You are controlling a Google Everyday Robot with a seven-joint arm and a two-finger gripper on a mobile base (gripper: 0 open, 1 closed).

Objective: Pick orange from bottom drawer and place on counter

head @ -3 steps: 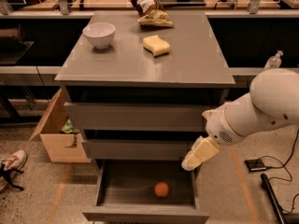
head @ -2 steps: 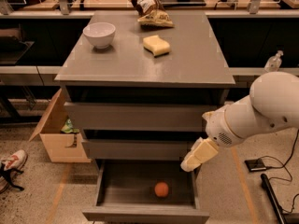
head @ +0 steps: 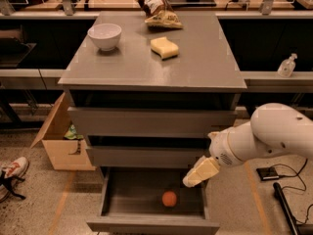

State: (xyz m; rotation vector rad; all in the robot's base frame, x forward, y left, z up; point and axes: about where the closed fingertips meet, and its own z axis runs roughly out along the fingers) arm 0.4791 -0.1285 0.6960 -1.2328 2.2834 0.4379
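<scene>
Gripper [head: 192, 179], cream-coloured, hangs at the end of the white arm [head: 274, 136], over the right rim of the pulled-out bottom drawer [head: 146, 224] and above its floor. Whether it is spread or pressed together does not show. It holds nothing that can be seen. The orange [head: 169, 198] lies at about 8 o'clock from it, clear of it, on the drawer floor a little right of the middle and apart from the walls.

At the far left a white and red sneaker [head: 13, 169] lies on the speckled floor. At about 2 o'clock from it a cardboard box [head: 61, 148] with a raised flap stands against the left side of the grey cabinet. On the counter [head: 195, 67] a white bowl [head: 104, 35] stands upright near the 10 o'clock corner. A pale yellow wavy sponge [head: 164, 47] lies at about 4 o'clock from the bowl, apart from it. A crumpled snack bag [head: 157, 9] sits at the counter's 12 o'clock edge, just behind the sponge.

Under the counter the two wider drawers [head: 146, 121] sit pushed in, one above the other, with the bottom drawer drawn out beneath them.

Right of the cabinet the arm reaches in from 3 o'clock. At about 1 o'clock from it a clear pump bottle [head: 286, 65] stands on a low ledge. A small black device [head: 268, 173] with a cable lies on the floor below the arm.
</scene>
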